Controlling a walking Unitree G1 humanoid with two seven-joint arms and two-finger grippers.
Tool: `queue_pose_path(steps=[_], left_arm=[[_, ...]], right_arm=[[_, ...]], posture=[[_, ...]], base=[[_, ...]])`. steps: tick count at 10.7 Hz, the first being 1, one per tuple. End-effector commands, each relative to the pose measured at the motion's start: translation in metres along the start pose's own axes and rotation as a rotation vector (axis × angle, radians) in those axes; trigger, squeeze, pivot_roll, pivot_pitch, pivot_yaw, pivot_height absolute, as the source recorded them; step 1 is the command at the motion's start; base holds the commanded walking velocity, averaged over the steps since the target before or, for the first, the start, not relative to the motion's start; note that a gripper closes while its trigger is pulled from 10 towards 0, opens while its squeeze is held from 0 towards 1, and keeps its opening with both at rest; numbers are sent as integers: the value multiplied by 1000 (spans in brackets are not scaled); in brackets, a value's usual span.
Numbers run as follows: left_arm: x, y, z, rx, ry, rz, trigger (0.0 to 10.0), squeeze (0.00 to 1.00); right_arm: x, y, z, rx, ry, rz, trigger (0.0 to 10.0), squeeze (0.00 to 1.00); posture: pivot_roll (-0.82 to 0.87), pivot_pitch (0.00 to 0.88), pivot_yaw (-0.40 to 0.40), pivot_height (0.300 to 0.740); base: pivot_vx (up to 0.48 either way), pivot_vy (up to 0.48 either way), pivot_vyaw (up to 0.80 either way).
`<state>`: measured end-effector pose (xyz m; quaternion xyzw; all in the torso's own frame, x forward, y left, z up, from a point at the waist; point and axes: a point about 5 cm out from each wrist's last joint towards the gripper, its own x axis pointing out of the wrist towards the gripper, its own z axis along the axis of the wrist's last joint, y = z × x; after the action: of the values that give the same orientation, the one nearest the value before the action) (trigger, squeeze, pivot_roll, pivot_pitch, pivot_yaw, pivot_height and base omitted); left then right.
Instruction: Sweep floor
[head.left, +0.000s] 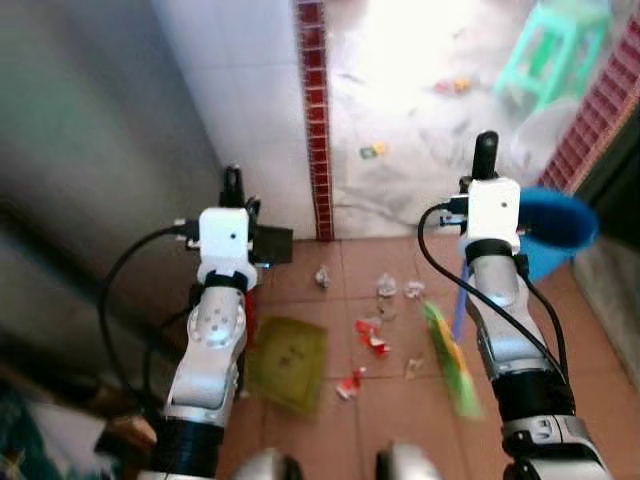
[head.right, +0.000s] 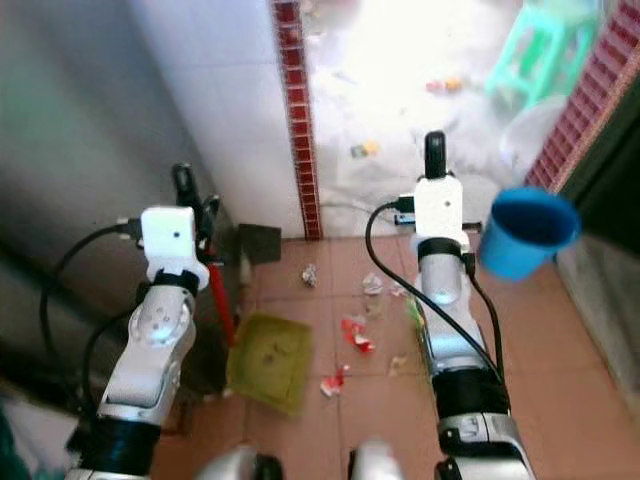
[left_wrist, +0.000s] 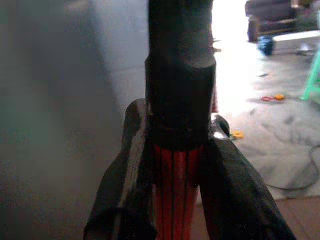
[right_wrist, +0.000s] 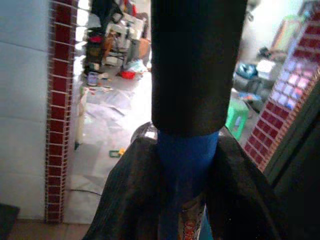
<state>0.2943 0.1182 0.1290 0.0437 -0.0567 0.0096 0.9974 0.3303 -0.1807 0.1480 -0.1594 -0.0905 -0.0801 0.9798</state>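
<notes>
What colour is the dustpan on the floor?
The dustpan is yellow-green, shown best in the right eye view.

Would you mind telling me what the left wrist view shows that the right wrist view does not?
The left wrist view has the left claw shut on a red handle with a black grip, beside a grey wall. The right wrist view has the right claw shut on a blue handle, past a red tile strip. Both look along a clamped handle toward the bright littered floor.
</notes>
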Motion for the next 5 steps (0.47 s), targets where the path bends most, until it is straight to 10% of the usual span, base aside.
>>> queue_pose_path(steps=[1,5], left_arm=[[4,7,4,42,-42,30,10000,0],[7,-1,-18,50,28,31,10000,0]], right_arm=[[3,3,11,2,-48,12,10000,0],[4,4,11,9,-42,25,10000,0]], posture=[[-120,60,67,740],[-130,62,59,740]], base=[[0,0,0],[0,0,0]])
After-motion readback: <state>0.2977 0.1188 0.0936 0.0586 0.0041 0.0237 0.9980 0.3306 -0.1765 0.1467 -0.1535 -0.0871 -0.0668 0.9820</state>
